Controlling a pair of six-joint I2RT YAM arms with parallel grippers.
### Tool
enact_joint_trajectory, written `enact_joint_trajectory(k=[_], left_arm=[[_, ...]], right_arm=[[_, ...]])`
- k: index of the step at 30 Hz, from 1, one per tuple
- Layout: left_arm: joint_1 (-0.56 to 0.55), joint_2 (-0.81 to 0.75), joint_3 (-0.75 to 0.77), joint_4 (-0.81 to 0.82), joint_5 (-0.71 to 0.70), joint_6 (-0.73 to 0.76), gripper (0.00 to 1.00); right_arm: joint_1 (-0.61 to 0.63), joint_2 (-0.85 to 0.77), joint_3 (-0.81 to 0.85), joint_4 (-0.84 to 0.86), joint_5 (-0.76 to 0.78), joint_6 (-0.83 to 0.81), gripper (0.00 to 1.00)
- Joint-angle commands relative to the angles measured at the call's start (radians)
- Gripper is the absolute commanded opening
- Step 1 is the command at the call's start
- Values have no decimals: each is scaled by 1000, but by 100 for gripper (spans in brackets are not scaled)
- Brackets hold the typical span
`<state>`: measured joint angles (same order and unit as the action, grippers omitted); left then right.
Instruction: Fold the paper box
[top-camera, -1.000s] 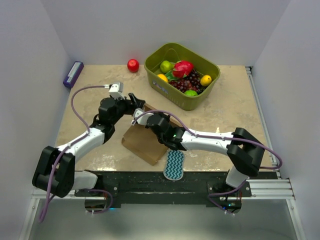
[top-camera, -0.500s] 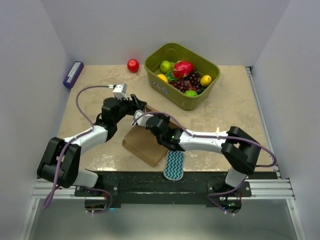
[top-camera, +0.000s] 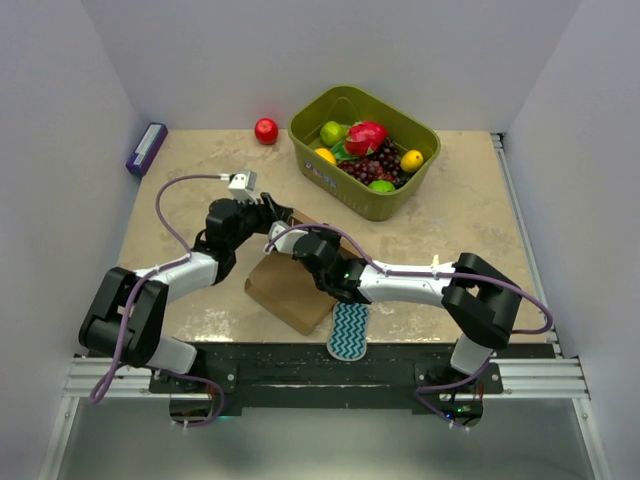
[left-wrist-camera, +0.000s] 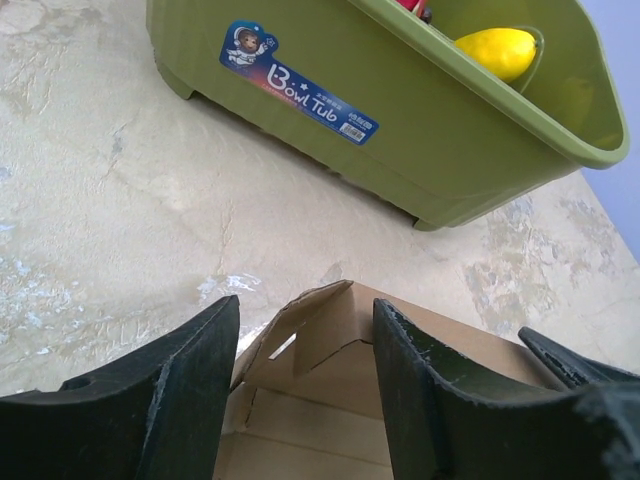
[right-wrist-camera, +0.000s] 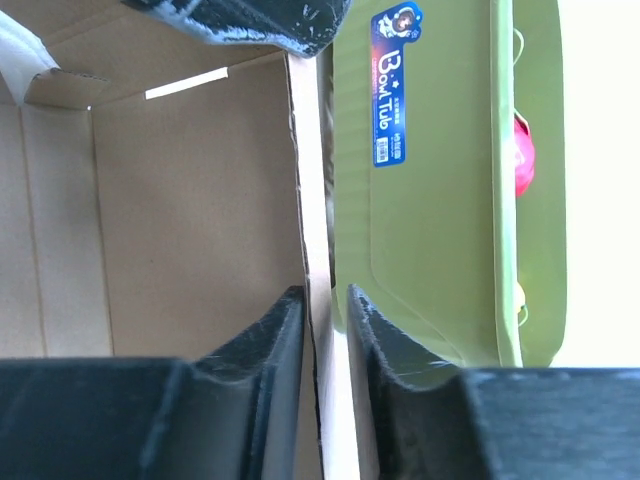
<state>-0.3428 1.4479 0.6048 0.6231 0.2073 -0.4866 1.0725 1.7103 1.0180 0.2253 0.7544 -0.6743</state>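
At the far left of your top view, a small purple box (top-camera: 146, 148) lies against the wall, and a glossy red ball (top-camera: 266, 131) sits near the back of the mottled, stone-look beige table (top-camera: 470, 220).

Your left gripper (top-camera: 276, 212) reaches to the far corner of the paper box (top-camera: 285, 285). In its wrist view the two scuffed black fingers (left-wrist-camera: 190, 390) stand spread apart. A folded corner flap of the box (left-wrist-camera: 330, 340) rises between them, and I cannot tell whether either finger touches it.

The paper box is plain matte brown cardboard, thin and creased. It sits partly raised at the front middle of the table, between the two arms, and both arms hide much of it from above.

Your right gripper (top-camera: 298, 240) comes in from the right. Its fingers (right-wrist-camera: 260, 340) are slightly open around the raw edge of one upright panel, one finger inside the box (right-wrist-camera: 180, 220) and one outside. The left gripper's dark fingertip shows at the top of that view.

A teal sponge (top-camera: 348, 331) with a zigzag pattern lies at the table's front edge, just beside the box's near corner.

Farther right and back stands the green basket (top-camera: 345, 195), smooth olive plastic with a rolled rim, filled with fruit. It is near the box's far side. Its wall carries a blue label (left-wrist-camera: 300, 85), and a yellow lemon-shaped fruit (left-wrist-camera: 500, 50) shows inside.
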Motion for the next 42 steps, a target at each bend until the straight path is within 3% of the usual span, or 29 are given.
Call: enact_joint_trajectory(k=[1, 3, 7, 10, 14, 18, 19, 21, 22, 25, 27, 32, 42], left_arm=[[-7, 14, -16, 38, 7, 8, 58], [-7, 12, -19, 33, -3, 6, 57], [-9, 5, -20, 27, -14, 3, 56], [-13, 5, -20, 23, -16, 2, 55], [-19, 0, -22, 12, -29, 6, 53], [-22, -17, -33, 4, -48, 8, 52], [-22, -23, -34, 4, -51, 8, 52], [-25, -30, -43, 1, -55, 8, 51], [-27, -34, -45, 1, -59, 6, 51], [-32, -43, -54, 3, -69, 3, 51], [-33, -50, -62, 3, -77, 2, 50], [-42, -67, -76, 1, -91, -1, 49], [-50, -132, -132, -23, -151, -24, 47]], right_arm=[[4, -29, -16, 45, 23, 25, 36], [6, -40, -18, 39, 20, 35, 41], [17, -72, -16, -7, 2, 100, 66], [30, -124, -24, -56, -29, 178, 75], [50, -207, -21, -168, -91, 323, 80], [57, -284, 40, -326, -154, 620, 81], [56, -293, 63, -372, -176, 809, 81], [56, -320, 112, -481, -240, 1009, 80], [56, -328, 116, -506, -263, 1233, 80], [56, -357, 39, -465, -410, 1583, 78], [56, -351, -53, -338, -492, 1771, 76], [55, -294, -131, -239, -448, 1987, 74], [34, -376, -278, -149, -146, 2259, 68]])
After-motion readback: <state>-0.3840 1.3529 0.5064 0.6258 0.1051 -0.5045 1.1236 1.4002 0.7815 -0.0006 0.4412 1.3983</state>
